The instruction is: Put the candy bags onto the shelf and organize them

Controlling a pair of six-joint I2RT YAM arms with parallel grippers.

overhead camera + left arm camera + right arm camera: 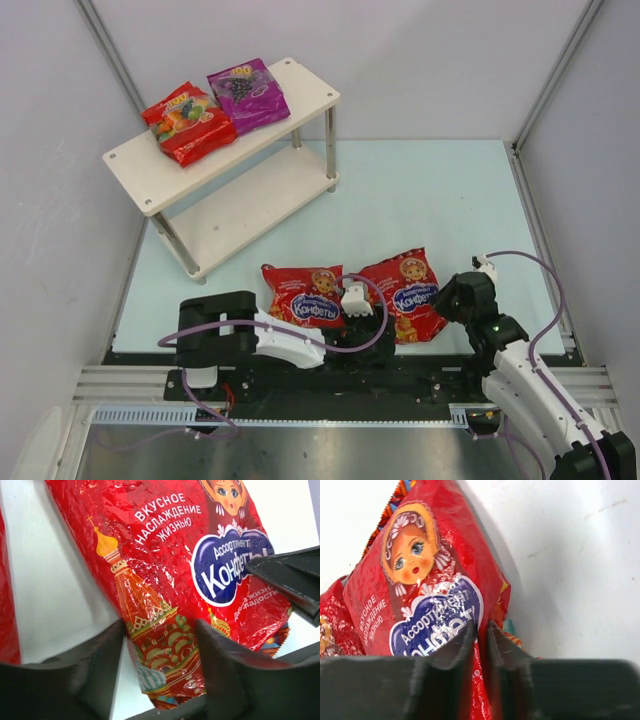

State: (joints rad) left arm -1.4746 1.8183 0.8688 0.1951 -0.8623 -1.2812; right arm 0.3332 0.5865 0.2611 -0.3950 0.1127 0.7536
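Observation:
Two red candy bags with blue oval logos lie on the table near the arms, the left one (300, 293) and the right one (405, 292). My right gripper (452, 298) is shut on the right bag's right edge, pinching a fold of the bag (427, 580) between its fingers (460, 647). My left gripper (357, 300) is open, its jaws either side of the near end of that same bag (165, 570). The right gripper's fingers (287, 575) also show in the left wrist view. The red fruit-print bag (188, 122) and the purple grape bag (247, 93) lie on the shelf's top board (135, 165).
The shelf's lower board (250, 210) is bare. The shelf stands at the back left on the pale blue table (420, 200). White walls close in the left, back and right sides. A sliver of the left red bag (7, 605) shows in the left wrist view.

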